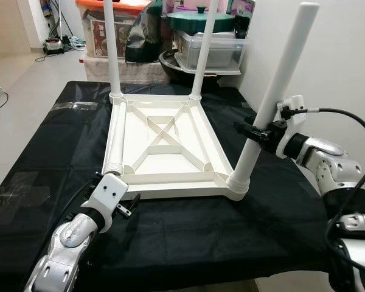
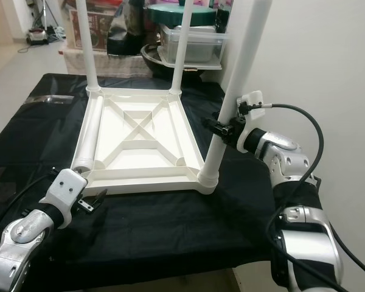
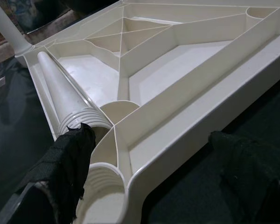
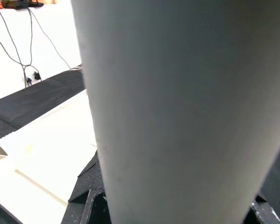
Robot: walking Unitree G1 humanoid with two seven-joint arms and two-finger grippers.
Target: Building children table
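1. The left gripper (image 1: 130, 207) sits at the near left corner of the tabletop (image 1: 161, 146), which lies upside down on the black cloth (image 1: 188, 237). Its jaws are spread wide and hold nothing. In the left wrist view one finger (image 3: 67, 163) is right at the ribbed end of the loose leg (image 3: 67, 100), beside the empty corner socket (image 3: 102, 196); whether it touches the leg cannot be told. The other finger (image 3: 249, 165) is outside the tabletop's rim, over the cloth.
2. The loose leg (image 1: 115, 143) lies inside the tabletop along its left rail, ribbed end toward the near left corner.
3. The right gripper (image 1: 253, 132) is at the tabletop's near right corner, jaws closed around the near right leg (image 1: 274, 100) at about mid height. That leg stands in its corner socket (image 1: 238, 184) and tilts away to the right. In the right wrist view the leg (image 4: 177, 107) fills the space between the jaws.
4. Two more legs stand upright at the far corners: the far left leg (image 1: 111, 48) and the far right leg (image 1: 204, 52).
5. The cloth covers the table under the tabletop, and reaches past it on every side.
6. Beyond the tabletop are a clear plastic box (image 1: 210, 52), a green lid (image 1: 201, 21), and an orange-lidded bin (image 1: 97, 27). A white wall (image 1: 340, 55) runs along the tabletop's right; pale floor (image 1: 24, 85) lies to its far left.
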